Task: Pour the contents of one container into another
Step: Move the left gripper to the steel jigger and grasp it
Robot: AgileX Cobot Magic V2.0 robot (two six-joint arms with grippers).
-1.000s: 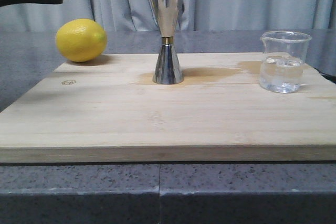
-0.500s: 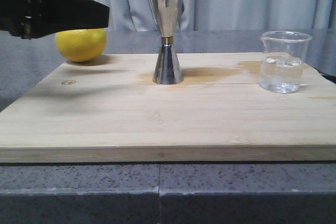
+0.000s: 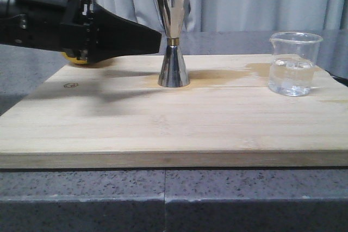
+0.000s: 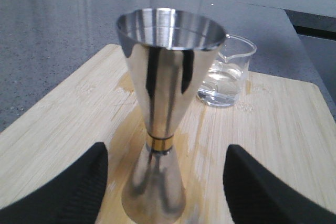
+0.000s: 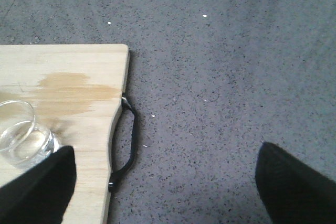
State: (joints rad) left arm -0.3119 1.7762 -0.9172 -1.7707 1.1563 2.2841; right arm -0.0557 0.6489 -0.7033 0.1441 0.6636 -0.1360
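The steel hourglass jigger [image 3: 173, 36] stands upright mid-board, gold band at its waist. My left gripper [image 3: 155, 39] reaches in from the left, level with that waist, its tip just short of the jigger. In the left wrist view it is open, black fingers [image 4: 68, 192] either side of the jigger [image 4: 163, 129], not touching. The clear glass beaker [image 3: 293, 63], part full of clear liquid, stands at the board's right end and shows behind the jigger as the beaker [image 4: 226, 74]. My right gripper [image 5: 163, 182] hangs open over the grey counter beside the board; the beaker [image 5: 21, 135] is off to its side.
A yellow lemon [image 3: 76, 59] at the board's back left is mostly hidden behind my left arm. The wooden cutting board [image 3: 163, 129] has a damp stain near the jigger and a black handle [image 5: 126, 145] at its right end. Grey curtains hang behind.
My left arm has swept rightward across the back of the board, from the far left corner to the jigger, covering the lemon. Jigger and beaker have not moved.
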